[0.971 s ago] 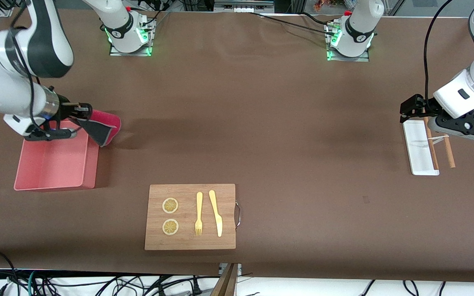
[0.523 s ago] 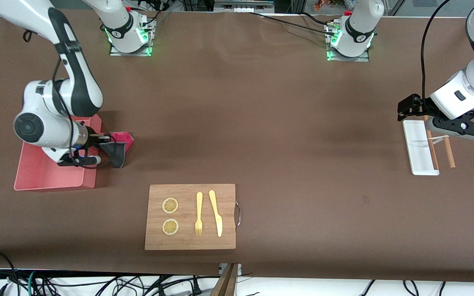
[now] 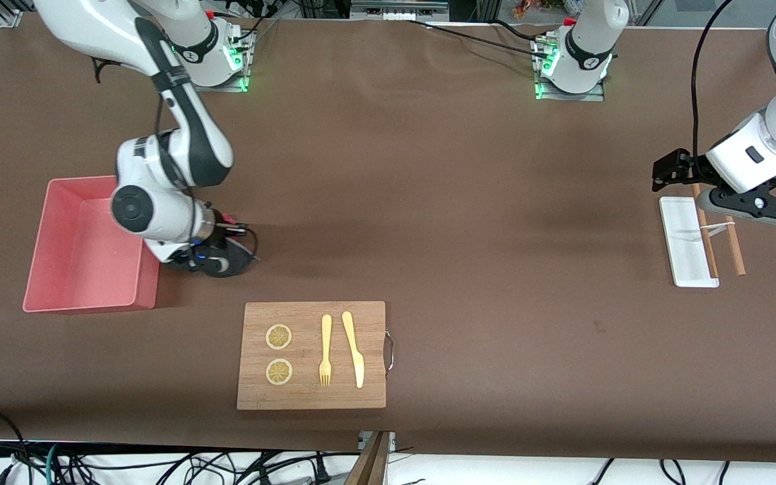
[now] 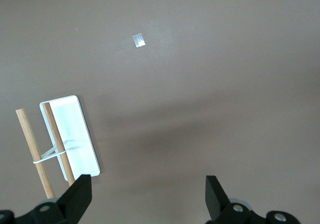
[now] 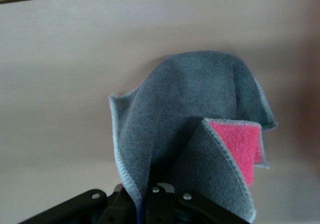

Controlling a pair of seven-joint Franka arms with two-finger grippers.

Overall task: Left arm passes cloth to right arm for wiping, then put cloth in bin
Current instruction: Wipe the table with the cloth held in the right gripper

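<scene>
My right gripper [image 3: 230,250] is shut on the cloth [image 3: 245,256] and holds it low above the table surface, beside the pink bin [image 3: 148,286], on the side toward the table's middle. In the right wrist view the cloth [image 5: 200,108] shows mostly its dark grey back with one crimson-pink corner, hanging from the right gripper [image 5: 155,196] above the table. My left gripper [image 3: 663,180] is open and empty, up over the table at the left arm's end. It also shows in the left wrist view [image 4: 147,199], jaws wide apart. The bin holds nothing.
A wooden board [image 3: 374,397] with two lemon slices, a fork and a knife lies nearer the front camera than the cloth. A white tray [image 3: 688,249] with two wooden sticks [image 3: 735,252] lies below the left gripper. A small scrap of tape [image 4: 139,40] is on the table.
The right arm swung from over the bin's edge out toward the table's middle and lowered the cloth toward the surface. The left arm hardly moved.
</scene>
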